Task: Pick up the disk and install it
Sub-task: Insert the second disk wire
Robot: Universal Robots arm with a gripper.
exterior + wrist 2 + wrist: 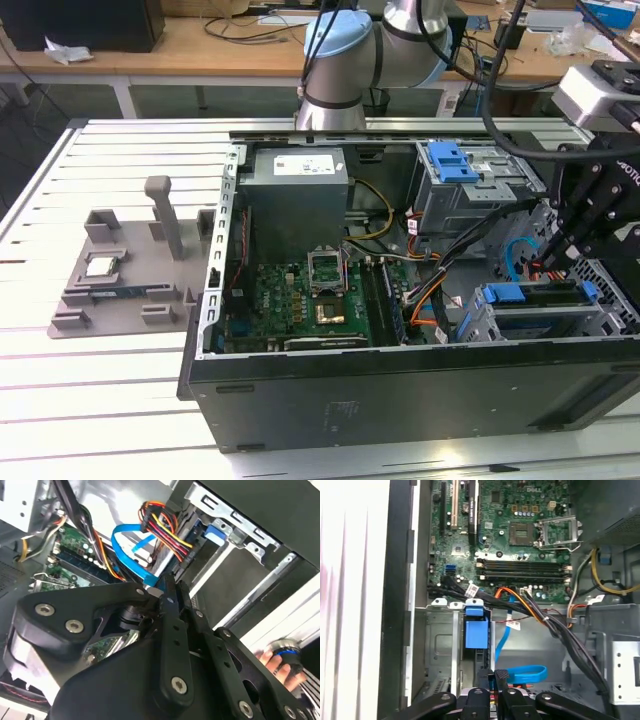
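Disk (530, 295) with its blue bracket sits in the drive bay at the near right corner of the open computer case (400, 400), bracket edge uppermost. The gripper (558, 262) hangs just above its far edge, jaws drawn together with nothing visible between them; I cannot tell whether the tips touch the bracket.

The case lies on its side on a white slatted table (100, 400). To the left of the case stands a grey fixture (120, 290) holding a small silver chip (100, 266). Wooden benches (200, 45) strewn with cables run along the far side of the room.

Space around the gripper is tight: a grey cage (470, 185) stands on the far side, bundled wires (430, 290) lie to the left, and a looped blue ribbon cable (525, 674) sits just beside the fingers in the first wrist view.
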